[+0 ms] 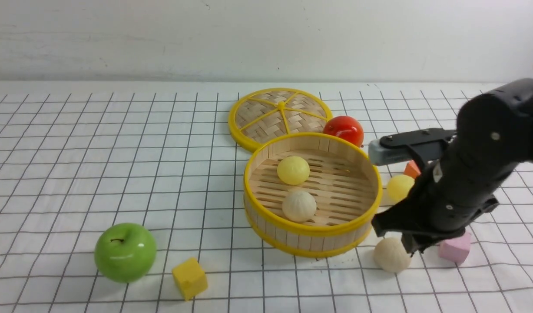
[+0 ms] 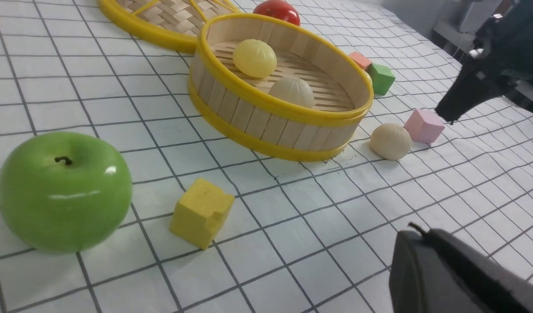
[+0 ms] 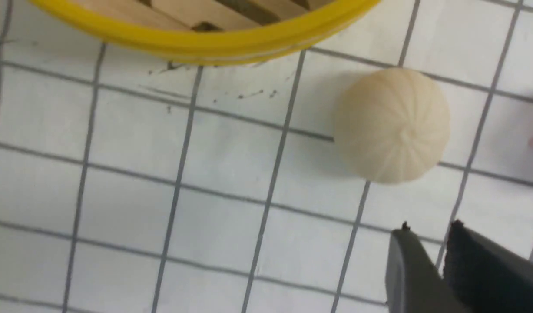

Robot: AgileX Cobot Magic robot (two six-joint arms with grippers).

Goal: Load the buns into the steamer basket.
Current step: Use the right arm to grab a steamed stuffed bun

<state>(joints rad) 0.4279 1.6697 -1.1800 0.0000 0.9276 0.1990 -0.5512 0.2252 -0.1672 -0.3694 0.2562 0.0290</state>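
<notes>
Right tool [image 3: 431,234]: my tips were slightly parted with a thin slit between them. They pinched nothing and hung low over the surface [image 1: 75,174].
Nearest bun: the loose beige bun [image 3: 392,126] lay on the surface just ahead of my tips, apart from them and outside the basket.
Pink cube [image 1: 455,248]: it sat just beside my right tool, on the side away from the basket.
Second bun outside: the loose yellow bun [image 1: 399,187] sat near my right arm, close to the basket's wall.
Steamer basket [image 1: 312,230]: it stood upright just past the loose beige bun. An inner yellow bun [image 1: 293,170] and an inner beige bun [image 1: 299,206] lay apart on its slatted floor.
Beyond the basket: an orange cube [image 1: 412,168], a red fruit [image 1: 343,129] and the woven lid [image 1: 266,115].
Farthest from my right tool: a green apple [image 1: 125,252] and a yellow cube [image 1: 189,278].
Left tool [image 2: 422,243]: pressed together, with only its dark edge in sight.
</notes>
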